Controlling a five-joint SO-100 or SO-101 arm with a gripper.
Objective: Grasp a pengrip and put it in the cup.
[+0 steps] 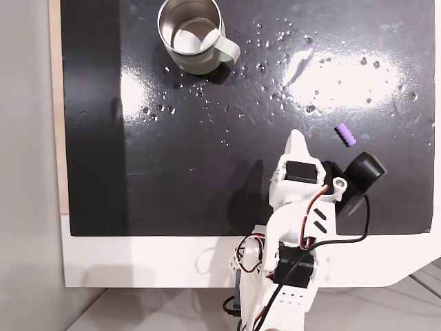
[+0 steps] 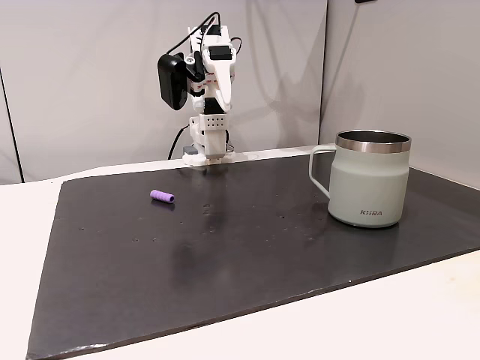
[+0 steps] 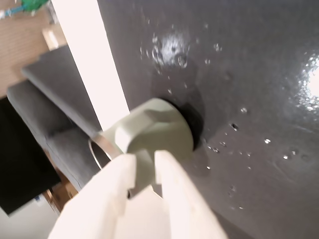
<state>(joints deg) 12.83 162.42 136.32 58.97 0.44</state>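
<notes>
A dark mat [image 1: 207, 138] with small shiny bumps covers most of the white surface [image 1: 138, 262]. The white arm [image 2: 214, 97] is folded up at one edge of the mat, with red and black wires on it and a black camera [image 1: 364, 172] on its side.

In the wrist view the tool [image 3: 144, 167] comes in from the bottom. Its two pale fingers [image 3: 119, 184] stand a little apart, with a thin gap between them. They hold nothing and touch nothing. The tool hangs above the mat.

The cup [image 1: 193, 36] stands upright on the mat, far ahead of the tool, and in the wrist view [image 3: 154, 132] it shows just past the fingertips. It is pale green on the outside and shiny metal inside. In a fixed view from above, its handle [image 1: 231, 48] points to the lower right.

The pengrip [image 1: 345, 135] is a tiny purple piece lying on its side on the mat. In that same view it sits close to the tool, up and to the right of it, and well apart from the cup. In a fixed view from the side [image 2: 162, 196] it lies in front of the arm. Nothing stands between the tool and the pengrip, or between the pengrip and the cup.
</notes>
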